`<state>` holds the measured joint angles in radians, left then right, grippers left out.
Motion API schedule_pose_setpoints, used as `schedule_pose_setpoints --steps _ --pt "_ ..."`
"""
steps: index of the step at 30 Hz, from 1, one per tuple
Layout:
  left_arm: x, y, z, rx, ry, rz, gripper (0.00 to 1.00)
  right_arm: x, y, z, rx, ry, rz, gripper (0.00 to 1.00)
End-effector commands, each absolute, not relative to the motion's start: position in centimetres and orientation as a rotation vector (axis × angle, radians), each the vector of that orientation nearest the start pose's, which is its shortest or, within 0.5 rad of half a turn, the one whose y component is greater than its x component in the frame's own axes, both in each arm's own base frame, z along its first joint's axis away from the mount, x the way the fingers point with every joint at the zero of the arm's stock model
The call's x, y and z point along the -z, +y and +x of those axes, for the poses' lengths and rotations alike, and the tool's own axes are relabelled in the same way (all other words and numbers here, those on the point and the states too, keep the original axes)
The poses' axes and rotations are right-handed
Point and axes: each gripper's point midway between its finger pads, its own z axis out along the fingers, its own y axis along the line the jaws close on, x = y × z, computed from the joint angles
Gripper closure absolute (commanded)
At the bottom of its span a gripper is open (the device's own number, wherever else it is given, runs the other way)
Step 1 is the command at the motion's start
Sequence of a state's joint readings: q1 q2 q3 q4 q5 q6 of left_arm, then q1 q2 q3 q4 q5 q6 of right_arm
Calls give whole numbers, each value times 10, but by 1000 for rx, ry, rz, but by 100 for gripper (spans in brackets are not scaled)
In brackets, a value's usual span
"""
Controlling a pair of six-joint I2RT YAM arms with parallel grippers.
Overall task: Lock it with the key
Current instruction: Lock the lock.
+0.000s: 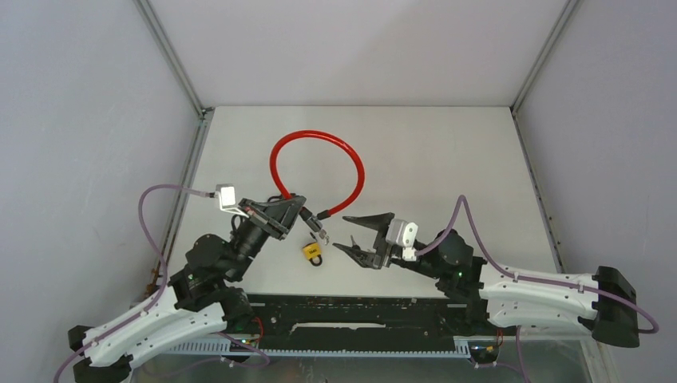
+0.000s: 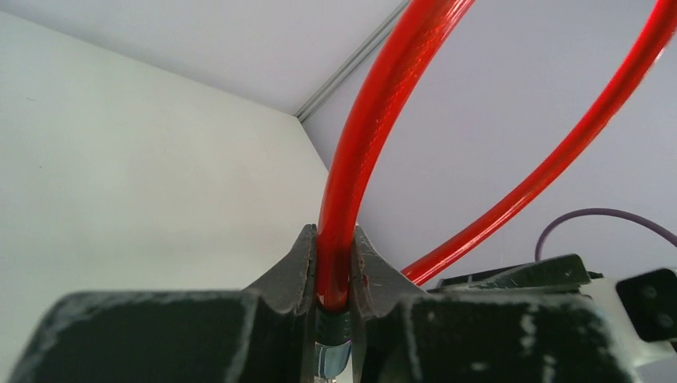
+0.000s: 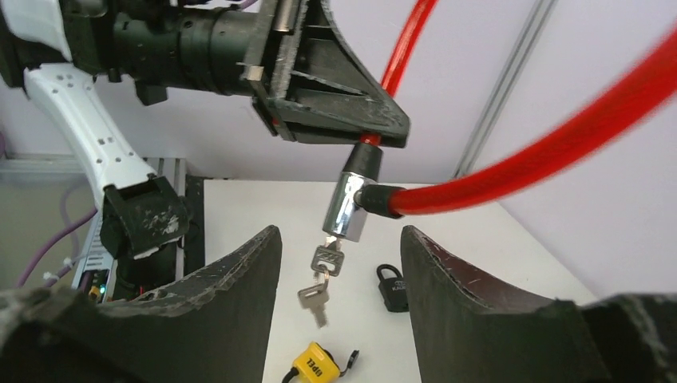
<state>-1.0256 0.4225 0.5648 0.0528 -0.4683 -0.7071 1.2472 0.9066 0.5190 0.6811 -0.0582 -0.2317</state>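
Note:
A red cable lock (image 1: 319, 148) loops over the middle of the table. My left gripper (image 1: 295, 204) is shut on the cable (image 2: 375, 120) just above its black collar, holding it off the table. The chrome lock barrel (image 3: 350, 206) hangs below that grip, with the cable's other end plugged into its side. A key (image 3: 328, 259) sits in the barrel's bottom, and a second key (image 3: 315, 294) dangles from its ring. My right gripper (image 3: 339, 233) is open, its fingers just short of the hanging keys without touching them.
A small yellow padlock (image 1: 313, 252) lies on the table below the keys. In the right wrist view a black padlock (image 3: 391, 287) stands a little beyond it. Grey walls enclose the table (image 1: 447, 159) on three sides.

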Motion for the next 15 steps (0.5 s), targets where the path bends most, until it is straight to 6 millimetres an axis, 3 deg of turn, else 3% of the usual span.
schedule_pose_setpoints --steps 1,7,15 --pt "-359 -186 174 1205 1369 -225 100 -357 335 124 -1012 930 -755 43" --pt "-359 -185 174 1208 1364 -227 100 -363 333 136 -1193 1013 -606 46" --pt "-357 -186 174 1209 1376 -231 100 -385 335 120 -1285 919 -625 45"
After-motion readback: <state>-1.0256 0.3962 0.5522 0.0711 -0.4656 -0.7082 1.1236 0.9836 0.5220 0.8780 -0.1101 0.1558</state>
